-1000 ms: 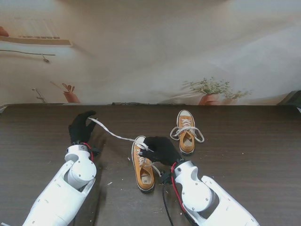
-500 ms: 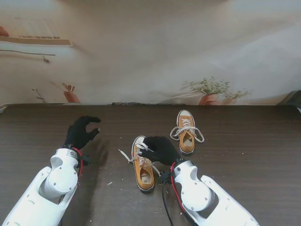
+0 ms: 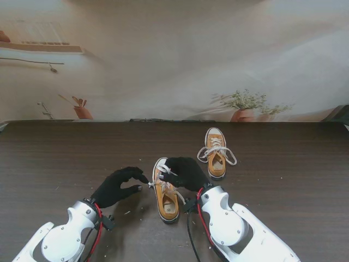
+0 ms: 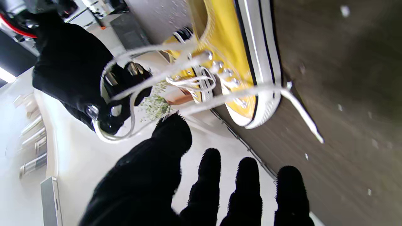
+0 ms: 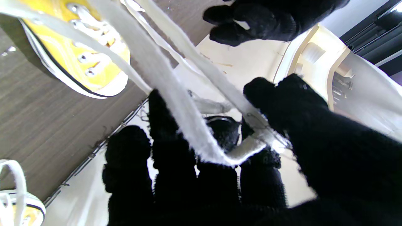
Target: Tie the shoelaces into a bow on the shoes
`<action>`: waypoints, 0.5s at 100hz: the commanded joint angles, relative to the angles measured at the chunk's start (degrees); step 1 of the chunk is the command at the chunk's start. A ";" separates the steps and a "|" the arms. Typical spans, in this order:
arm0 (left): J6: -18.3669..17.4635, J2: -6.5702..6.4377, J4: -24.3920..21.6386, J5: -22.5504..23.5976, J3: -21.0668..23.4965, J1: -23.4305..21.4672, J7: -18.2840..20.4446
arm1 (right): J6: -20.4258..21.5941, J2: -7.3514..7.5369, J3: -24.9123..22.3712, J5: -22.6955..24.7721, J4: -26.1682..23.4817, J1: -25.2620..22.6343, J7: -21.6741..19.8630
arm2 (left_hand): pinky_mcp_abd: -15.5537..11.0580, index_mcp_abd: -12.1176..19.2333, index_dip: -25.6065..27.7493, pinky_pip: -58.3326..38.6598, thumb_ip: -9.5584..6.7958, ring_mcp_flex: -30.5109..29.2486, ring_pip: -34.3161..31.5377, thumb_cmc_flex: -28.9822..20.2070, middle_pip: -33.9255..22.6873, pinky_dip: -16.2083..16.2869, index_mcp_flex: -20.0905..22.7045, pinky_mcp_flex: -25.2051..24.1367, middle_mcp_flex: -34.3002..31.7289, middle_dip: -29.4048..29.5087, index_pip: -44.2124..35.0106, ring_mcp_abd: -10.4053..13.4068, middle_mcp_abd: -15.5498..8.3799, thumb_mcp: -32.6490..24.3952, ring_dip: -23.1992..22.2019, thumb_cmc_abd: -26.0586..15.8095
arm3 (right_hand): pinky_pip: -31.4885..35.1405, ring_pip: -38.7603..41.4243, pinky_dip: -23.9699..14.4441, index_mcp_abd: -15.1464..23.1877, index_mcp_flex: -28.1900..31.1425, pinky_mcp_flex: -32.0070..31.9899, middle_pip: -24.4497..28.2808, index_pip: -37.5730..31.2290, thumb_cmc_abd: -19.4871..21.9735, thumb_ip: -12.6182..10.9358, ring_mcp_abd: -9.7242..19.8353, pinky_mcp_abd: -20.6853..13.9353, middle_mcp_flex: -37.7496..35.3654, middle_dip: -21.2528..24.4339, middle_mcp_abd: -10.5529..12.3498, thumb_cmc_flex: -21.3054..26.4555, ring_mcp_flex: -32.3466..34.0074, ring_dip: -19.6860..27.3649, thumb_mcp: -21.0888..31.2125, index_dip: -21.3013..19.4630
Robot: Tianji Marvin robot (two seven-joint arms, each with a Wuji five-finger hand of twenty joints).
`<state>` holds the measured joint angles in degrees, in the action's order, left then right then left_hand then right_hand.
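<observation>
Table [image 3: 283, 218], dark wood grain, carries everything. Two orange shoes stand on it: the far shoe [image 3: 216, 154], off to the right and farther from me, wears a finished-looking bow; the near shoe [image 3: 166, 191] sits between the two hands, toe pointing away from me, long axis running near-to-far.

Right hand [image 3: 185, 173] hovers over the near shoe's tongue and right side. The right wrist view shows a loop of lace [image 5: 201, 138] draped across its fingers [image 5: 169, 135] and caught against the thumb, so this hand is clamped on the lace, holding it up off the eyelets.

Left hand [image 3: 117, 187] sits just left of the near shoe, thumb and fingers curved toward each other but apart, nothing between them. From the left wrist view its fingertips [image 4: 210, 160] reach toward the shoe's side without touching.

Loose end [image 3: 146, 183] of the lace trails off the shoe's left side onto the table, running roughly crosswise to the shoe; its tip lies just beyond the left fingertips. That is the relation that matters: the free end lies ahead of the left hand, between it and the shoe, and the left is plainly the nearer hand to take it. The bow on this shoe is not yet formed.
</observation>
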<state>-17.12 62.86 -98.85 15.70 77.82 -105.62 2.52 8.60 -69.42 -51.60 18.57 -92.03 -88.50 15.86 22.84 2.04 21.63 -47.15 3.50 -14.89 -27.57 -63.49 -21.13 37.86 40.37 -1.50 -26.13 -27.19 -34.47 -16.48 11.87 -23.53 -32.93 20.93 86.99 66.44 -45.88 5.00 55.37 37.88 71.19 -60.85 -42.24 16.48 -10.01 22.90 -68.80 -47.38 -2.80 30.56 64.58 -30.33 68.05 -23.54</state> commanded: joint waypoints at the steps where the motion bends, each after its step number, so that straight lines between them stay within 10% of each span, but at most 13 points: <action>1: 0.77 0.55 0.74 -0.98 -0.79 -0.68 1.83 | 0.63 0.18 0.11 0.59 -0.72 -0.46 -0.48 | -5.54 7.35 -1.75 0.48 -1.00 2.11 1.03 -2.51 1.27 1.51 0.95 -1.23 1.88 1.07 1.92 1.49 -1.55 1.70 0.37 -1.98 | 0.14 0.85 0.45 1.61 0.62 -0.50 2.07 -1.05 0.83 0.96 0.43 0.41 -0.92 -1.07 0.55 1.09 0.52 0.26 0.89 -1.62; 50: -1.67 2.66 6.71 -6.28 -8.78 3.83 -4.76 | 2.58 0.69 0.35 2.40 -1.99 -1.47 -0.70 | -5.78 8.37 -5.38 0.83 -2.28 2.57 -0.43 -2.75 1.32 5.35 -3.84 -1.95 3.34 0.56 8.37 1.92 -1.37 17.76 -1.73 -8.76 | 0.03 0.78 0.47 1.91 0.55 -0.58 1.81 -1.01 0.89 0.94 0.44 0.36 -0.74 -1.01 0.63 1.06 0.43 0.27 0.80 -1.33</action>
<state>-18.79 64.87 -92.07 9.15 69.79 -102.21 -2.32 10.79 -69.01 -51.47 20.93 -93.88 -89.78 16.06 22.82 2.03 17.37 -45.71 1.92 -13.25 -27.44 -66.35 -20.46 41.90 37.93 -2.73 -23.96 -27.17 -26.89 -15.93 11.86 -7.95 -32.94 14.28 86.99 66.44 -45.88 4.99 55.37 37.83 71.19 -60.84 -42.23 16.48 -10.01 22.91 -68.80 -47.38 -2.80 30.56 64.58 -30.32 68.05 -23.54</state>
